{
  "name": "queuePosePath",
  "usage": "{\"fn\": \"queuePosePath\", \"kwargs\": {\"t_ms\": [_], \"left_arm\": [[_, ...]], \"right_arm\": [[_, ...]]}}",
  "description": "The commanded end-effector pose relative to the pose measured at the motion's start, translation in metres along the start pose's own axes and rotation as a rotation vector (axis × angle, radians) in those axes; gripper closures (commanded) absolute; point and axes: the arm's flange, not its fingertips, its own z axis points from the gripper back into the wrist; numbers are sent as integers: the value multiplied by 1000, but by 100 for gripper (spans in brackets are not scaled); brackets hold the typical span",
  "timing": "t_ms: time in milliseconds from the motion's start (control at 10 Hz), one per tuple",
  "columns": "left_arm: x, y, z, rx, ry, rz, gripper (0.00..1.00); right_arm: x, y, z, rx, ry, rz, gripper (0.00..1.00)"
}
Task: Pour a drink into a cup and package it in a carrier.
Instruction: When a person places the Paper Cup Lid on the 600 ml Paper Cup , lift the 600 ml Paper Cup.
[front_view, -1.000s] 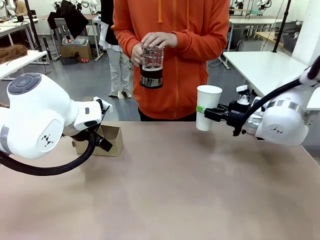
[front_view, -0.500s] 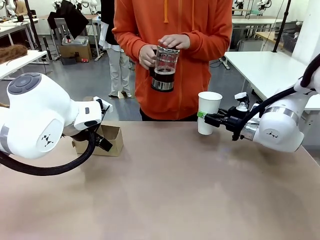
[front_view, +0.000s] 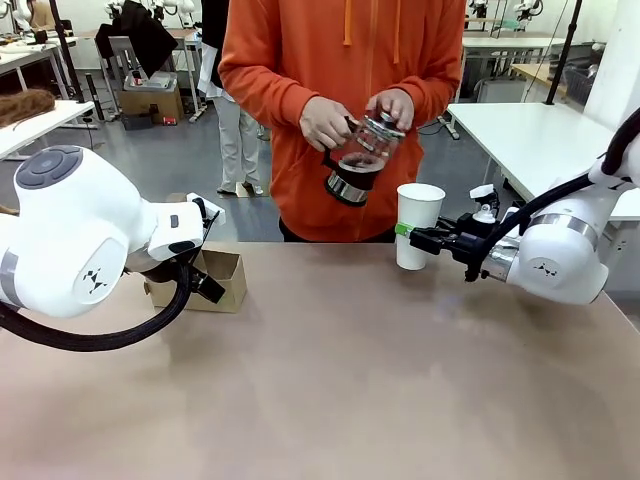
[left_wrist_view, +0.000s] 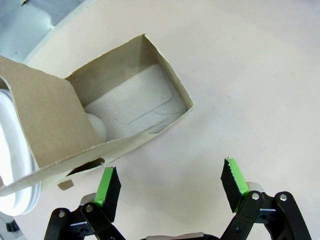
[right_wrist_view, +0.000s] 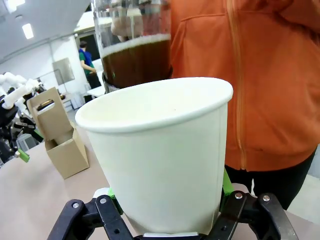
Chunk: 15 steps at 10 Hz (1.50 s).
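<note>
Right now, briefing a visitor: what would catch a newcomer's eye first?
A person in orange tilts a glass carafe of dark drink toward the white paper cup in the right gripper, near the far edge of the table. At left, the open left gripper hovers by the cardboard carrier.

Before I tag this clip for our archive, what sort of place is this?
Probably a robotics lab, not a café: white worktables on a bare grey floor, and the right gripper holds a paper cup near a person's carafe.
</note>
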Motion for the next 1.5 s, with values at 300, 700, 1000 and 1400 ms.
{"fn": "queuePosePath", "kwargs": {"t_ms": [300, 700, 1000, 1400], "left_arm": [[0, 0, 0, -1, -1, 1, 0], [0, 0, 0, -1, -1, 1, 0], [0, 0, 0, -1, -1, 1, 0], [0, 0, 0, -1, -1, 1, 0]], "right_arm": [[3, 2, -1, 2, -5, 2, 20], [3, 2, -1, 2, -5, 2, 20], [3, 2, -1, 2, -5, 2, 20], [3, 2, -1, 2, -5, 2, 20]]}}
